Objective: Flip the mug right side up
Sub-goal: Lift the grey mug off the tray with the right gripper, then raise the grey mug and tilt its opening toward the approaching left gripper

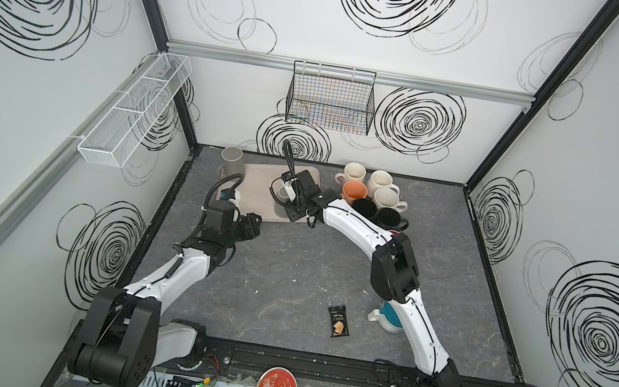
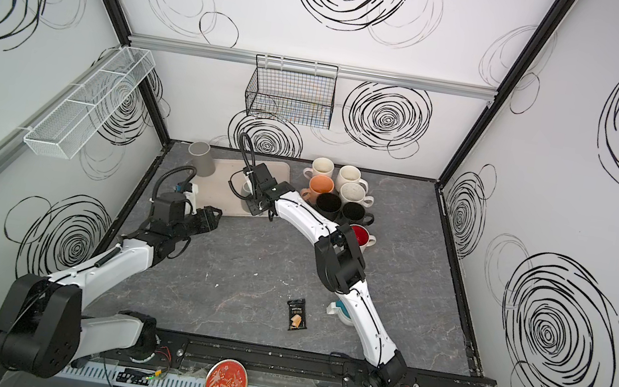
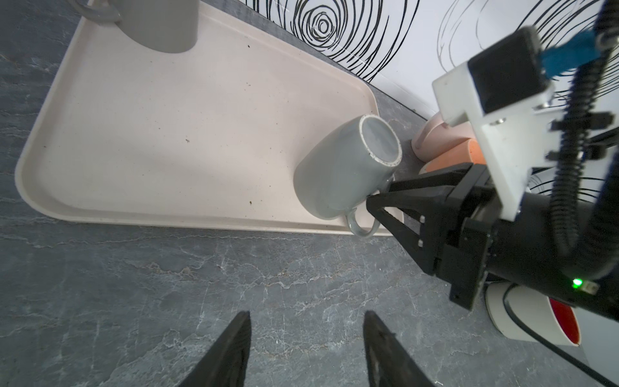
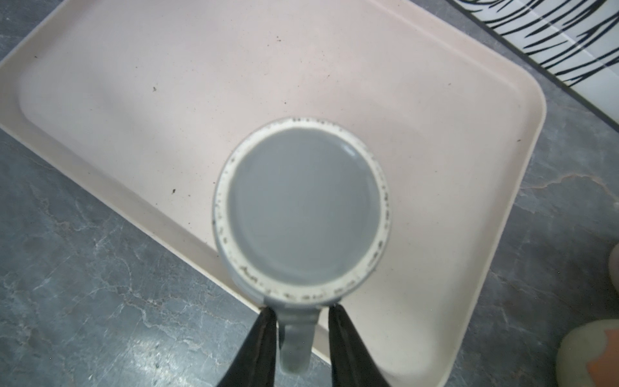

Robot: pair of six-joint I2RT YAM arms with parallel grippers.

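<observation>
Overhead, in both top views, the mug (image 1: 281, 193) sits base-up on the tray (image 1: 257, 190), beneath the right gripper (image 1: 291, 212); the left gripper (image 1: 252, 227) stands farther off. Left wrist: left gripper half-wide, empty. Right wrist: the handle (image 4: 296, 341) points toward the right gripper, jaws narrow astride it; whether they pinch is unclear.

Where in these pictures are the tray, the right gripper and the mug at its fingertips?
tray (image 3: 201, 134): left wrist view, on its bare floor.
right gripper (image 4: 301, 311): right wrist view, midway between the fingertips, astride the handle.
mug (image 4: 303, 207): right wrist view, on its upturned base.
</observation>
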